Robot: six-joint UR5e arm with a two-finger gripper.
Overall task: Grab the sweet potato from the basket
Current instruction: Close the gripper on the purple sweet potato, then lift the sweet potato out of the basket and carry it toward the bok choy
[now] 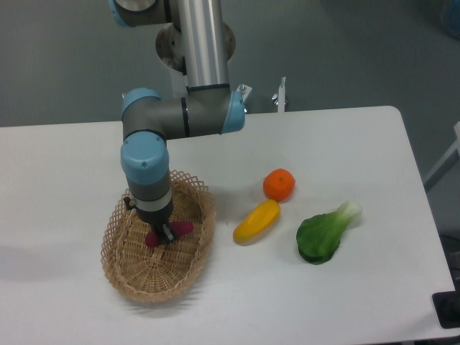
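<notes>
Single arm (203, 43) drops as silver column from top of frame, bends at grey elbow with blue caps, runs left to blue-capped wrist (146, 159). Wrist points straight down, grey and black section below it. Gripper (166, 233) hangs vertical at lowest point, dark fingers close together, clamped on sweet potato (180, 228), whose ends show on either side.

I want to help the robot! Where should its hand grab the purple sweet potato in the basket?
Grab the sweet potato around its middle, coming straight down from above. It lies flat and long across the basket floor, so its narrow sides suit the fingers. The hand is already there above it.
</notes>
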